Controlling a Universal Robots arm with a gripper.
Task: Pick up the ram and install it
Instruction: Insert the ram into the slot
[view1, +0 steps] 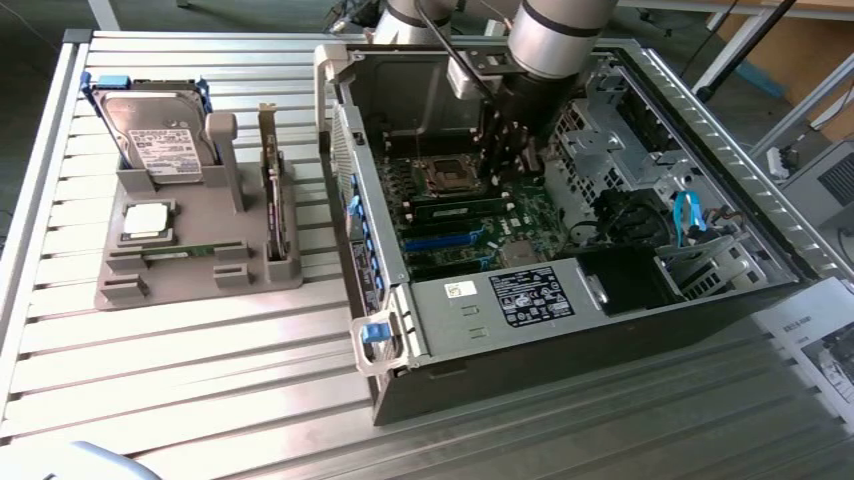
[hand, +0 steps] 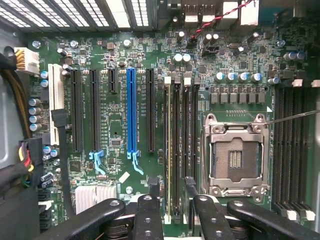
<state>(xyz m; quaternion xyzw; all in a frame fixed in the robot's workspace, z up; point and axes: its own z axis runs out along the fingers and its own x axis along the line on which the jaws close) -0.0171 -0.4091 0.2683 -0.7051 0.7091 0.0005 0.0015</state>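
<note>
The ram shows as a thin green stick lying in the second slot from the front of the grey holder, at the exterior view's left, far from the arm. My gripper reaches down into the open computer case, just over the motherboard beside the processor socket. In the wrist view my gripper is open and holds nothing. Its dark fingers straddle the memory slots next to the empty socket. One slot has a thin green-yellow edge along it; I cannot tell if a stick stands there.
On the holder stand a hard drive, a silver processor chip and a dark expansion card. The case walls, a drive cage, the power supply and cables crowd the arm.
</note>
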